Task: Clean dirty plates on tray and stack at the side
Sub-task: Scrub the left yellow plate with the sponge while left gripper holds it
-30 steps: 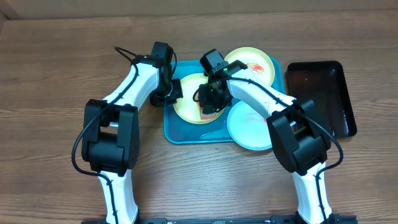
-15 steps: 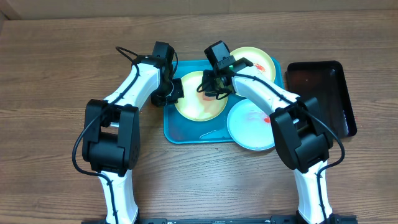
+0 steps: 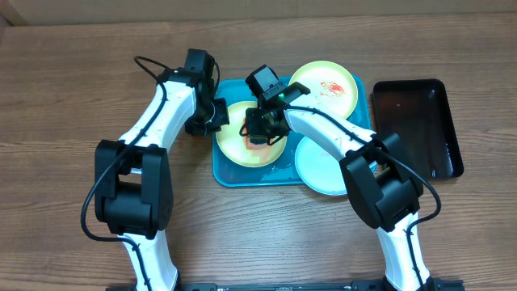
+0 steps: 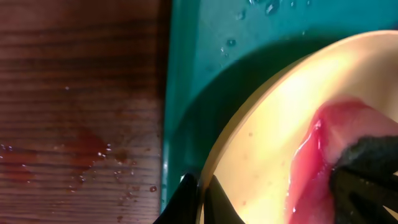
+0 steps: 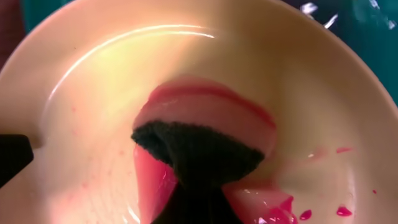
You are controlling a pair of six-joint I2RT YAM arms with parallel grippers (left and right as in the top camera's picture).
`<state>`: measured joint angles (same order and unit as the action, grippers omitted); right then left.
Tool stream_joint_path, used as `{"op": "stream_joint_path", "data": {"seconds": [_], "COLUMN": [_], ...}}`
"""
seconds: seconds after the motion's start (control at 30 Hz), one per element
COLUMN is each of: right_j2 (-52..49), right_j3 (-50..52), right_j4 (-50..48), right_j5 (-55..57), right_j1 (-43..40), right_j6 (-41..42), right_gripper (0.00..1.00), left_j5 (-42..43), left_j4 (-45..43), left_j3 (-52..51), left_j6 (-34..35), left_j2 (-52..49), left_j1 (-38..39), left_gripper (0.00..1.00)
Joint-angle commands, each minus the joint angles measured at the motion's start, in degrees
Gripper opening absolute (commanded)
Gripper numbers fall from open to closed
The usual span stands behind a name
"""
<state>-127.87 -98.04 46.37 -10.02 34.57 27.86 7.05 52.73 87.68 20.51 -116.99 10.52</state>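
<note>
Clamping left tool (image 4: pixel 200 200) on the left rim of the centre plate (image 3: pixel 236 150). Pressing pink-and-dark sponge (image 5: pixel 198 150), pinched in right tool (image 3: pixel 259 134), onto that plate in the tray (image 3: pixel 229 175).

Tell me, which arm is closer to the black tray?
Right. The right fingers hold a sponge on the middle plate, nearer the black tray; the left fingers pinch that plate's far rim.
</note>
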Motion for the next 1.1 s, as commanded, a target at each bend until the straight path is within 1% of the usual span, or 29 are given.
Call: {"op": "stream_joint_path", "data": {"seconds": [0.0,0.17,0.27,0.47,0.57,0.73,0.87,1.07], "right_j2": [-1.2,-1.2,-1.2,-1.2,-1.2,-1.2,-1.2,-1.2], "right_j3": [1.3,1.3,1.3,1.3,1.3,1.3,1.3,1.3], "right_j4": [2.6,0.9,-1.6,1.1,0.3,-3.1,-5.8,-6.1], "right_j5": [1.6,5.0,4.2,3.2,3.0,2.0,-2.3,-7.0], "right_j1": [-1.1,-5.0,-6.4,-6.4,-6.4,-5.0,-3.0,0.6], "right_j6": [1.7,1.4,-1.7,-2.6,-2.6,-2.6,-2.6,-1.4], "right_gripper": [0.04,0.04,0.04,0.04,0.04,0.04,0.04,0.04], "left_j5": [-0.1,-4.2,-4.7,-6.1,-6.4,-5.7,-3.5,-3.0], "left_j4": [-0.9,-0.9,-1.7,-2.9,-4.3,-5.2,-6.9,-8.9], "left_j3": [0.2,0.2,0.2,-0.1,-1.2,-3.1,-4.7,-5.7], "left_j6": [-0.4,-0.2,-0.2,0.6,0.9,0.9,0.9,2.5], "left_j2": [2.9,2.9,2.9,2.9,2.9,2.9,2.9,2.9], "left_j1": [0.2,0.0,0.0,0.1,0.1,1.2,3.0,4.0], "left_gripper": [0.04,0.04,0.04,0.04,0.04,0.04,0.04,0.04]}}
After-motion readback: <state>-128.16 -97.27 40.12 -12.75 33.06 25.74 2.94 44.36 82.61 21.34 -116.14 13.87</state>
